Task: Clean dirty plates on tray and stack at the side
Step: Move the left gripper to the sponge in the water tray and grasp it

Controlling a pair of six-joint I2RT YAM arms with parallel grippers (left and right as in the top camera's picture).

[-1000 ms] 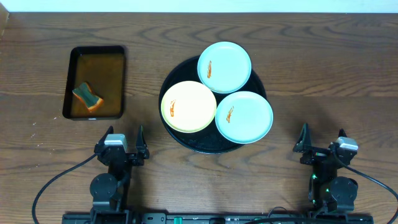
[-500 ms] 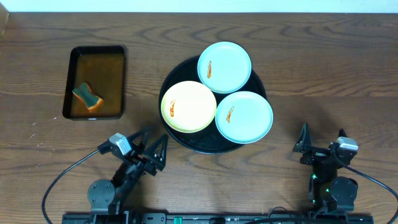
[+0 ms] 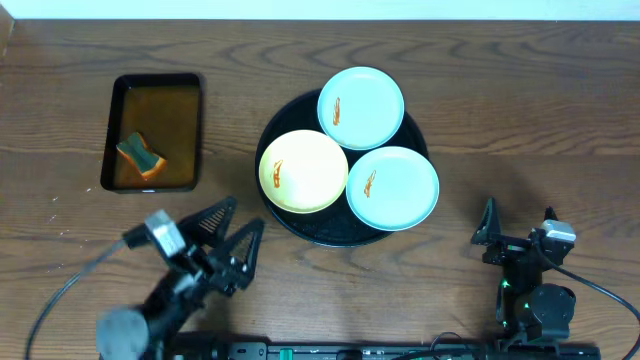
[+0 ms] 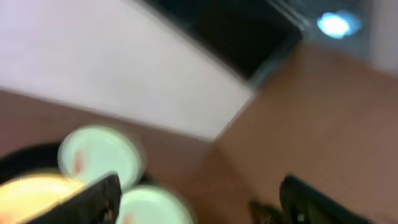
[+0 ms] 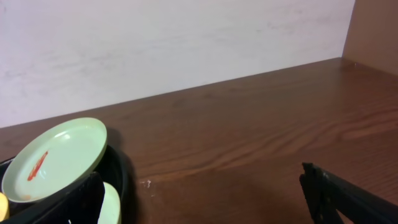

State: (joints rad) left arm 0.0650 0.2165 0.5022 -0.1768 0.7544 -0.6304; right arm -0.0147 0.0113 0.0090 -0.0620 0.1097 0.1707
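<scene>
Left arm (image 3: 190, 262) swung toward tray (image 3: 308, 231) rim, jaws spread; right arm (image 3: 527, 262) well apart.

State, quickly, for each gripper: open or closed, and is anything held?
Left gripper: open, holding nothing.
Right gripper: open, holding nothing.

Matt wood-grain table (image 3: 520, 110) — glossy black tray (image 3: 318, 230), 3 smooth plates (image 3: 361, 108).
</scene>
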